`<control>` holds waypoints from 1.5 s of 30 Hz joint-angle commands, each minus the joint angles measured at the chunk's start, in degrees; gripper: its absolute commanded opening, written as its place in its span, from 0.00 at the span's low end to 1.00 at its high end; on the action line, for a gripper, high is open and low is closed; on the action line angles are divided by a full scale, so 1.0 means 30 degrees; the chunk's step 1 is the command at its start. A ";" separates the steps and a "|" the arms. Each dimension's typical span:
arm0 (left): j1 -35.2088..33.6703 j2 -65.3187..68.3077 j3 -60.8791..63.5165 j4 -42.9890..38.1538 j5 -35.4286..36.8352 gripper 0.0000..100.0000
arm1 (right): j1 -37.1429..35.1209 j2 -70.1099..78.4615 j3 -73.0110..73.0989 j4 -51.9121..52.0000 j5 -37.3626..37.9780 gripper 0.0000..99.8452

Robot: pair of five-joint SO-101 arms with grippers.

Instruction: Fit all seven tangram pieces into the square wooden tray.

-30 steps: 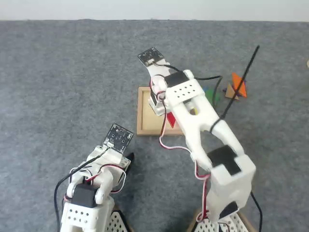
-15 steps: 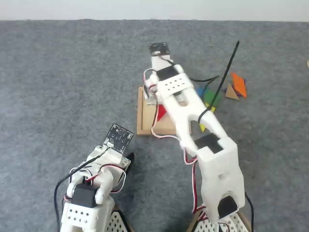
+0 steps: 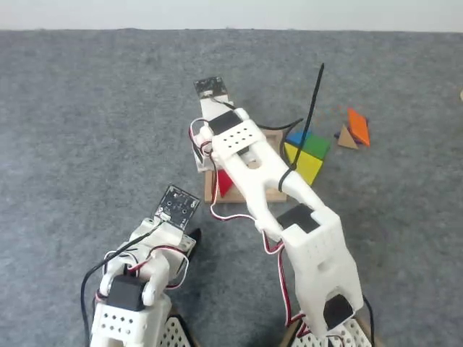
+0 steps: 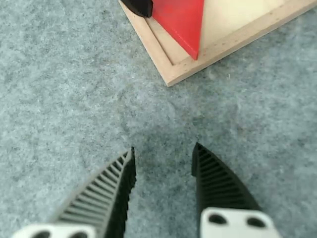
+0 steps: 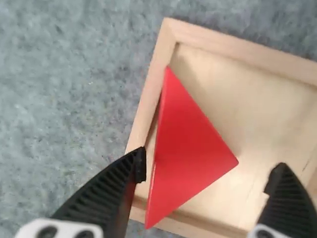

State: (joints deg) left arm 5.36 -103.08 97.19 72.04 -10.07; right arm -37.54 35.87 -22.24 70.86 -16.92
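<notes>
A smooth red triangle (image 5: 188, 158) lies inside the square pale-wood tray (image 5: 233, 47), its long edge along one wall. Above the tray, the right end effector (image 5: 212, 171) spreads ribbed black fingers wide, empty. The left end effector (image 4: 164, 148) is parted, empty, over the fuzzy grey desk (image 3: 87, 108) near a tray corner.

Red triangle (image 5: 185, 163) inside wooden tray (image 5: 233, 47)
</notes>
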 commanded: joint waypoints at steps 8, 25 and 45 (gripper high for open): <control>0.0117 -0.0381 -0.0249 0.0117 0.0147 0.18 | 0.3267 -0.2359 -0.1319 0.1128 0.2872 0.38; 0.0117 -0.0381 -0.0249 0.0117 0.0147 0.18 | 0.2828 0.1099 -0.1260 0.0249 0.3810 0.38; 0.0117 -0.0381 -0.0249 0.0117 0.0147 0.18 | 0.2271 -0.0952 -0.1084 0.0425 0.3810 0.38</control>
State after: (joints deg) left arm 5.36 -103.08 97.19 72.04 -10.07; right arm -30.07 38.77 -24.09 71.03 -6.81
